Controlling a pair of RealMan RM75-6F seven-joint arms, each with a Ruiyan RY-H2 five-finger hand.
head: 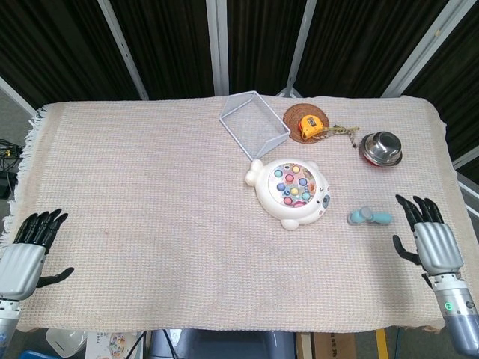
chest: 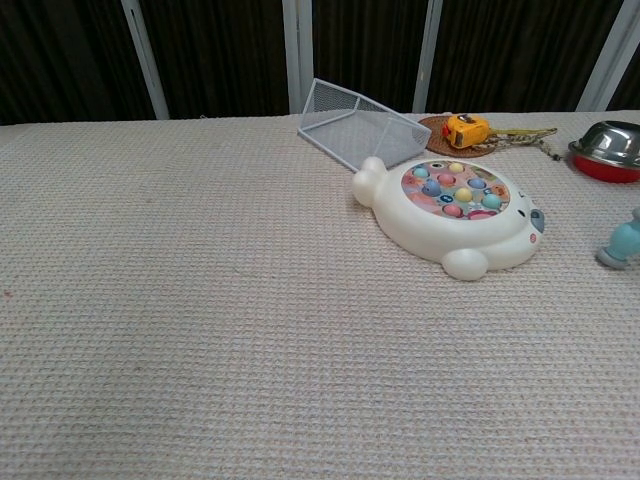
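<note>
both hands are hovering empty at the near corners of the desk point(head: 150, 187).

the right hand point(head: 434, 243) is hanging palm down at the near right edge, fingers point(head: 416, 208) apart and holding nothing, with the teal tool point(head: 368, 218) lying on its side just beside the fingertips, not touching. the left hand point(head: 24, 254) is sitting at the near left corner, fingers spread and empty, well apart from everything. the white fish toy point(head: 290, 192) is lying near the middle right of the desk, between the tool and the tipped wire basket point(head: 253, 123). behind it, a yellow tape point(head: 309, 124) is resting on a brown mat point(head: 293, 117), and a steel bowl point(head: 381, 148) is standing towards the far right. the chest view is showing no hands.
</note>
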